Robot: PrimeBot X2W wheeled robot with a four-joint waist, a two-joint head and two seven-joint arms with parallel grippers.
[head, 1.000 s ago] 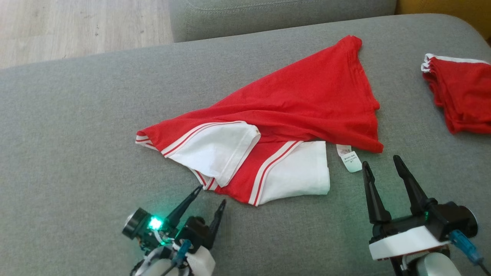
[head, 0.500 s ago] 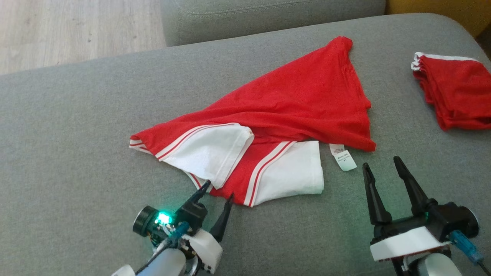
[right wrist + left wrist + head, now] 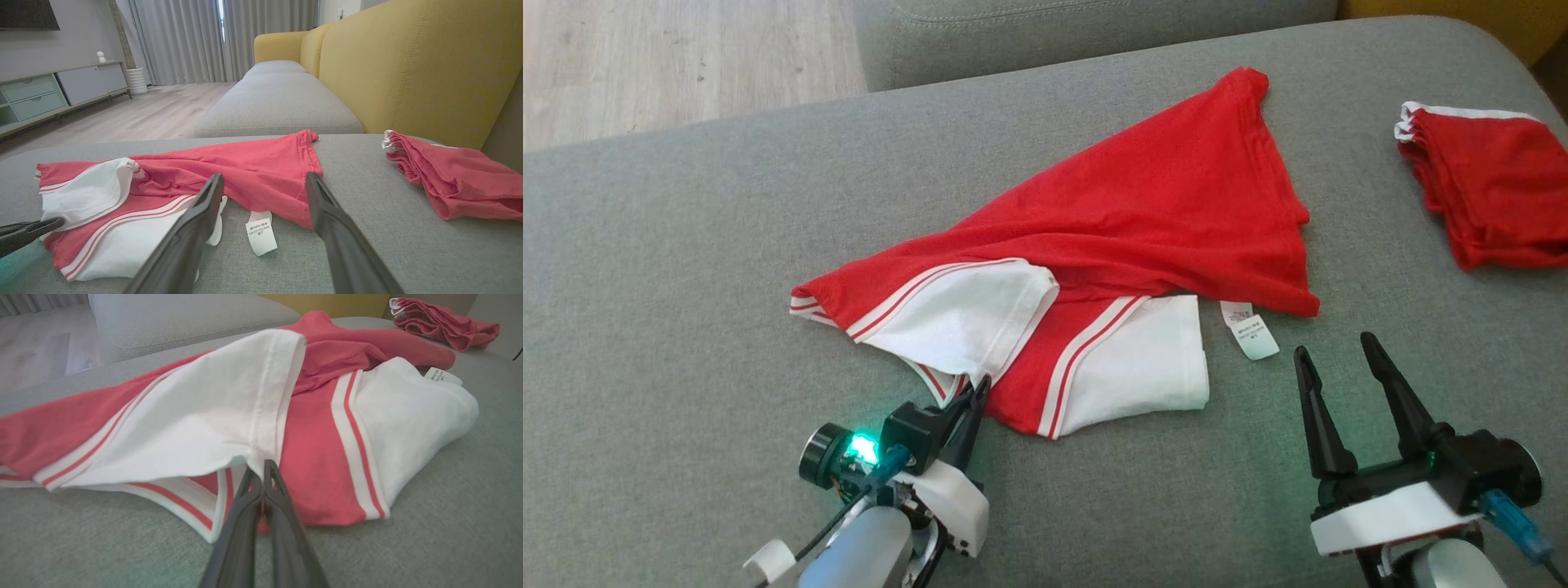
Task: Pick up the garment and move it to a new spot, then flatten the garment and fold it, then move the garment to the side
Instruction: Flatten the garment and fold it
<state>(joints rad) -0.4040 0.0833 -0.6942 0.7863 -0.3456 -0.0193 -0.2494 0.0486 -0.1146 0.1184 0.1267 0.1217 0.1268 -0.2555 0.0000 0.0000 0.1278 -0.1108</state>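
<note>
The garment [image 3: 1143,204], a red top with white sleeves and red-and-white stripes, lies rumpled in the middle of the grey sofa seat [image 3: 686,286]. My left gripper [image 3: 974,390] sits at its near edge. In the left wrist view the two fingers are pressed together on the corner of the white sleeve hem, left gripper [image 3: 261,467] shut on the garment [image 3: 318,449]. My right gripper [image 3: 1332,344] stands open just off the garment's right corner, holding nothing. Seen from the right wrist, the right gripper [image 3: 263,176] points at the garment [image 3: 253,167] and its white care label [image 3: 261,234].
A second red garment [image 3: 1486,196] lies folded at the seat's far right, short of the yellow backrest [image 3: 408,61]. Another grey cushion [image 3: 278,98] continues beyond. Wooden floor [image 3: 645,57] lies past the seat's far-left edge. Bare seat spreads to the left and along the near edge.
My left gripper moved forward to the garment's near edge and its fingers closed on the sleeve hem. The camera shifted slightly. The right gripper stayed put.
</note>
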